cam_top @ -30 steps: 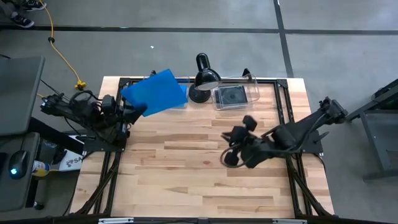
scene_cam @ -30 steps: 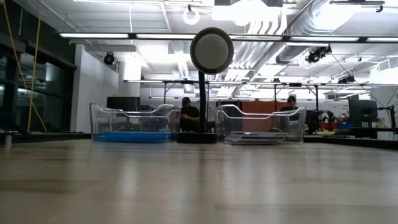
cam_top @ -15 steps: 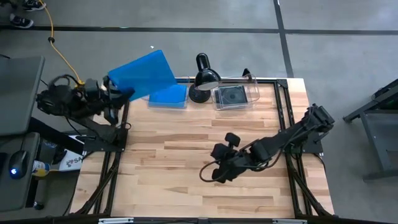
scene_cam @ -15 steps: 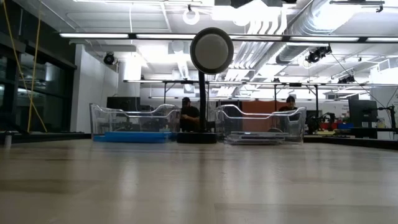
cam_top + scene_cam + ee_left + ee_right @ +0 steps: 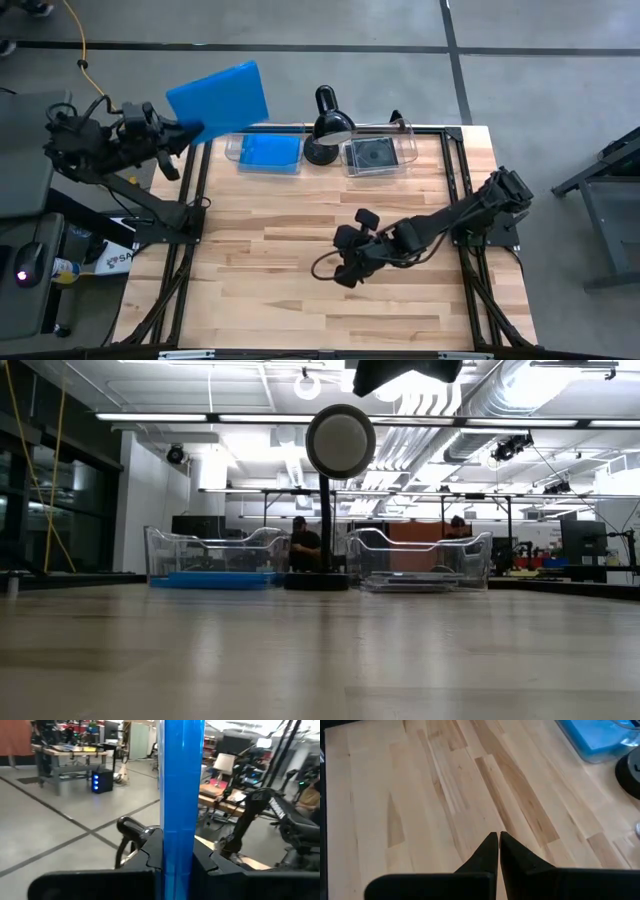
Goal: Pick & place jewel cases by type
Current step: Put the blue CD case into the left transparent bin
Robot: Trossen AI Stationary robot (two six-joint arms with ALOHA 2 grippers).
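My left gripper [image 5: 188,131] is shut on a bright blue jewel case [image 5: 218,95] and holds it high, past the table's far-left corner. In the left wrist view the case [image 5: 180,790] shows edge-on between the fingers. The left clear bin [image 5: 268,154] holds blue cases that lie flat on its floor. The right clear bin [image 5: 378,155] holds a dark case. My right gripper [image 5: 336,273] hovers shut over the middle of the table, and its fingertips [image 5: 498,839] are above bare wood. My left gripper pinches the blue case between its two fingers [image 5: 149,851], one on each flat face, at the case's edge nearest the arm [image 5: 198,127]. The fingers come from the table's left side. The case is lifted clear of everything, its broad face upright, turned to the table's near side.
A black desk lamp [image 5: 326,124] stands between the two bins at the far edge, and its round head [image 5: 340,442] shows in the low view. Both bins [image 5: 212,563] [image 5: 420,566] sit along the far edge. Bare wood [image 5: 270,260] spreads over the near half. People stand in the room behind.
My left gripper has risen and swung toward the table's left and far side. It carried the blue case from above the left bin to beyond the far-left corner. My right arm has stretched toward the table's left and slightly nearer, with its gripper closing from slightly open.
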